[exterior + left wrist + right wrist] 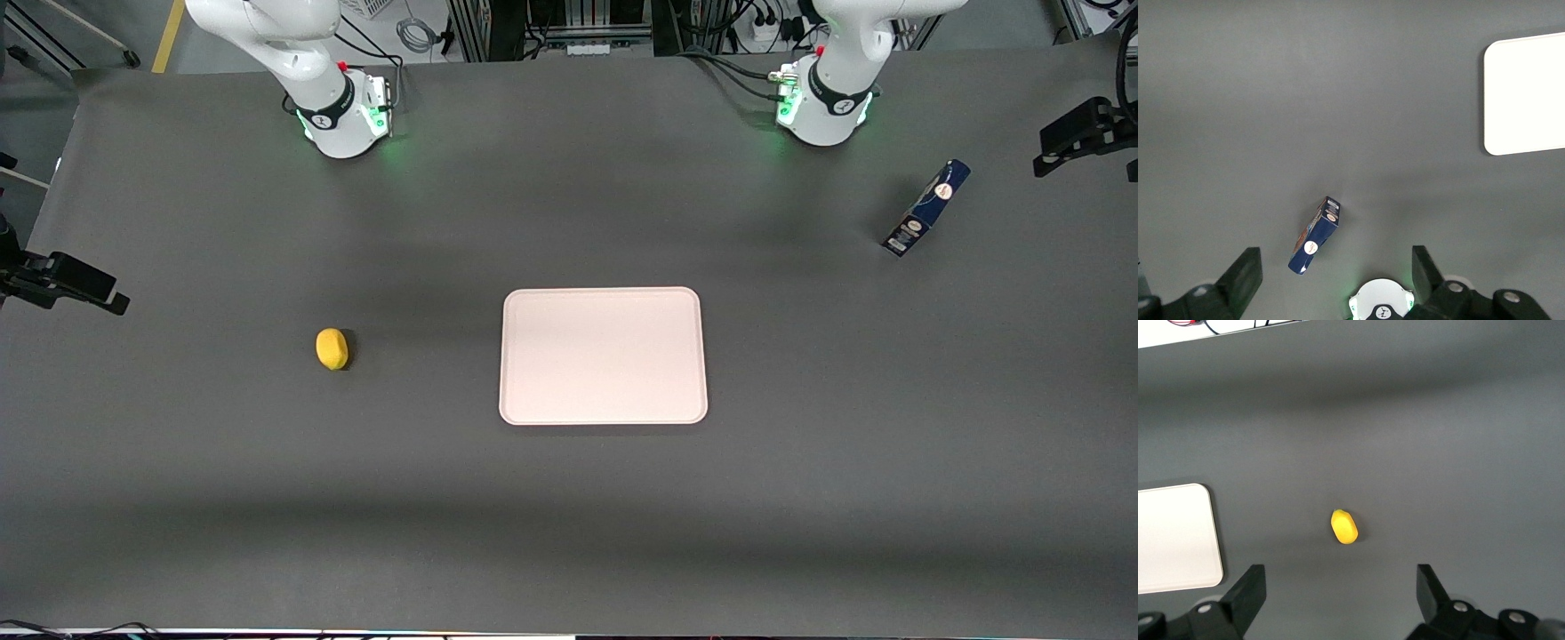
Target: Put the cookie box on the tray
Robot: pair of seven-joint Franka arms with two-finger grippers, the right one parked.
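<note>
I count one cookie box (925, 208), one tray (604, 356) and one lemon (331, 348) on the dark table (569, 498); nothing sits on the tray; the box lies on its side on the bare table toward the working arm's end, angled, its pale end the end nearer the front camera, well apart from the tray and farther from the front camera than it; the tray sits mid-table; the lemon lies toward the parked arm's end, apart from the tray; from my wrist camera the gripper (1337, 277) hangs high over the table above the box (1315, 235); its two fingers (1245, 273) stand wide apart with nothing between them and touching nothing; a corner of the tray (1525, 97) shows in the same view, clear of the box.
</note>
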